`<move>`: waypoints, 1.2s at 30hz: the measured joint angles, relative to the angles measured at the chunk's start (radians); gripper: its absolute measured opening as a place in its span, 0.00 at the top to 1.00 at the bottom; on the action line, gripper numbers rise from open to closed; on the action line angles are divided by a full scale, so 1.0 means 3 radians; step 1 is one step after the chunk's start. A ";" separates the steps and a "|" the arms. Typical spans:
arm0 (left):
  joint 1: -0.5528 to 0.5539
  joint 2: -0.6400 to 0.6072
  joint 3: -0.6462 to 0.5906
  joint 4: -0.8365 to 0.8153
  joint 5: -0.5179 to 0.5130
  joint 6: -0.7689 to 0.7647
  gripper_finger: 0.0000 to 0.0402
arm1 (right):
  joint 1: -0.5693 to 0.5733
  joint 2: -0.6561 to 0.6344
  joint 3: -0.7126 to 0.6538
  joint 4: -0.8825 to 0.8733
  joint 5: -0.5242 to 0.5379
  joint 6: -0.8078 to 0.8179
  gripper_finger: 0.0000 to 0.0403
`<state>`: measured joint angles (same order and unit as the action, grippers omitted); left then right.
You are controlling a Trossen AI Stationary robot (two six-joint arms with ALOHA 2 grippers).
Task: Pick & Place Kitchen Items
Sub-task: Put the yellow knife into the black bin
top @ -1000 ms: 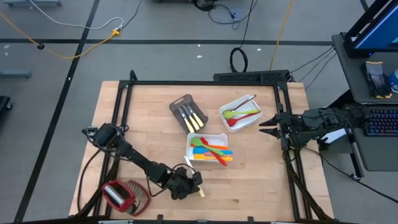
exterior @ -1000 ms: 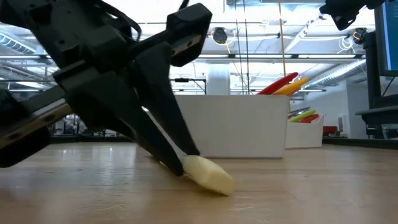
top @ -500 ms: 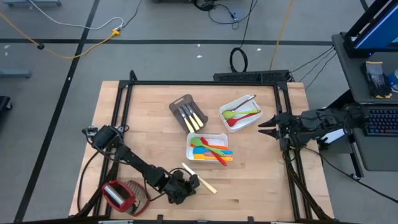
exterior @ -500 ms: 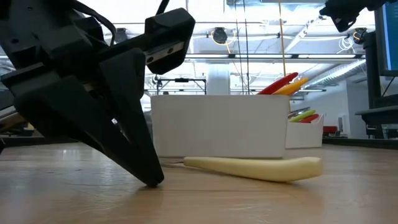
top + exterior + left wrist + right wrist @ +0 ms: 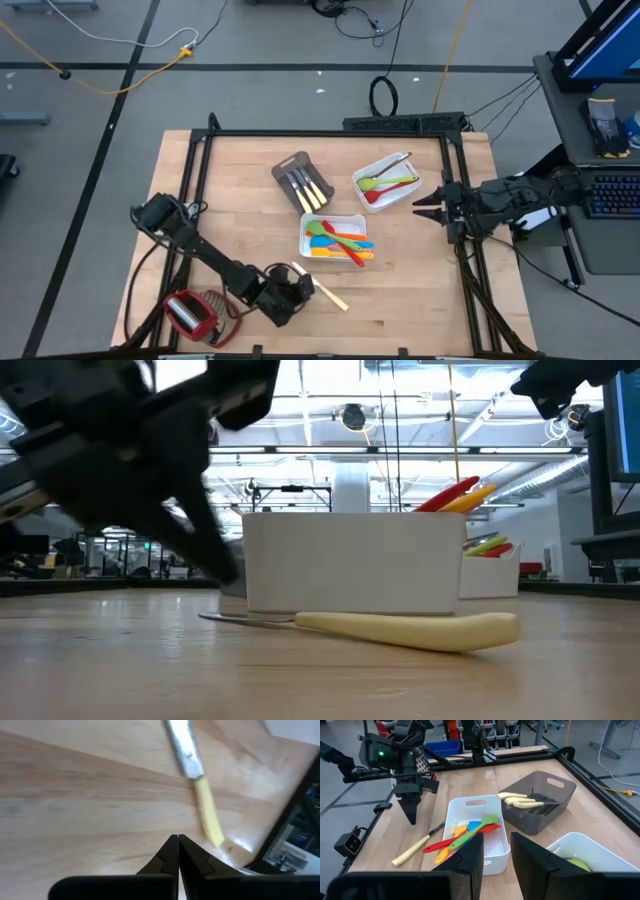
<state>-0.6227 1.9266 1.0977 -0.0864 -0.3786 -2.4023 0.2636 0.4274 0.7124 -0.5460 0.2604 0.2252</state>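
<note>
Near the table's front edge, a pale-handled knife (image 5: pixel 320 288) lies flat on the bare wood, just beside the left gripper (image 5: pixel 285 300), whose fingers (image 5: pixel 172 855) are pressed together and hold nothing. No readable writing shows. Just behind the knife stands a white tray (image 5: pixel 306 252) of colored spatulas (image 5: pixel 340 242). The left arm stretches low across the table from its back-left base. The right gripper (image 5: pixel 420 207) hangs at the table's right edge, fingers (image 5: pixel 470 852) parted, empty.
</note>
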 joint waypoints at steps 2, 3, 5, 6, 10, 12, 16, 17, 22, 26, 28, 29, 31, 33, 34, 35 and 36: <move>0.0026 -0.0021 0.0000 0.0061 -0.0011 0.0099 0.98 | 0.0001 -0.0001 0.0000 -0.0003 -0.0001 -0.0003 0.78; 0.0041 -0.0021 0.0000 0.0122 -0.0019 0.0154 0.97 | 0.0000 -0.0001 0.0000 -0.0009 0.0000 -0.0003 0.78; 0.0058 -0.0020 0.0000 0.0209 -0.0044 0.0279 0.98 | 0.0001 0.0000 0.0000 -0.0007 0.0000 -0.0003 0.78; 0.0067 -0.0021 0.0001 0.0271 -0.0052 0.0345 0.98 | -0.0001 0.0000 0.0000 0.0000 0.0000 -0.0003 0.78; 0.0105 -0.0024 0.0006 0.0315 -0.0052 0.0600 0.99 | 0.0001 -0.0001 0.0000 0.0015 0.0000 0.0097 0.78; 0.0132 -0.0024 0.0006 0.0320 -0.0049 0.0659 1.00 | -0.0001 -0.0001 0.0000 0.0015 0.0001 0.0136 0.78; 0.0196 -0.0025 0.0008 0.0354 0.0020 0.0832 0.95 | 0.0001 0.0000 0.0000 0.0015 0.0001 0.0144 0.78; 0.0212 -0.0025 0.0008 0.0386 0.0057 0.0887 0.93 | -0.0001 -0.0001 0.0000 0.0015 0.0001 0.0144 0.78; 0.0248 -0.0029 0.0013 0.0680 0.0022 0.1160 0.81 | 0.0000 -0.0001 0.0000 -0.0011 0.0001 0.0071 0.78; 0.0236 -0.0029 0.0064 0.1111 -0.0372 0.1545 0.69 | 0.0000 -0.0001 0.0000 -0.0017 0.0000 -0.0111 0.78; 0.0233 -0.0030 0.0201 0.1093 -0.0402 0.1554 0.65 | -0.0001 -0.0001 0.0000 -0.0017 0.0000 -0.0205 0.78; 0.0231 -0.0030 0.0288 0.1004 -0.0400 0.1487 0.64 | 0.0001 -0.0001 0.0000 -0.0017 -0.0004 -0.0246 0.78; 0.0228 -0.0030 0.0494 0.0704 -0.0395 0.1386 0.63 | 0.0000 -0.0001 0.0000 -0.0017 -0.0008 -0.0315 0.78; 0.0228 -0.0030 0.0729 0.0317 -0.0397 0.1213 0.63 | 0.0001 -0.0001 0.0000 -0.0017 -0.0010 -0.0378 0.78; 0.0229 -0.0030 0.0848 0.0109 -0.0396 0.1081 0.64 | 0.0000 -0.0001 0.0000 -0.0017 -0.0010 -0.0413 0.78; 0.0229 -0.0029 0.0965 -0.0107 -0.0396 0.0957 0.65 | 0.0001 0.0000 0.0000 -0.0017 -0.0010 -0.0458 0.78; 0.0232 -0.0003 0.1075 -0.0287 -0.0397 0.0842 0.65 | -0.0001 -0.0001 0.0000 -0.0017 -0.0010 -0.0500 0.78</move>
<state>-0.5532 1.9257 1.4203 -0.1726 -0.4978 -2.1497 0.2634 0.4271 0.7124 -0.5510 0.2573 0.0751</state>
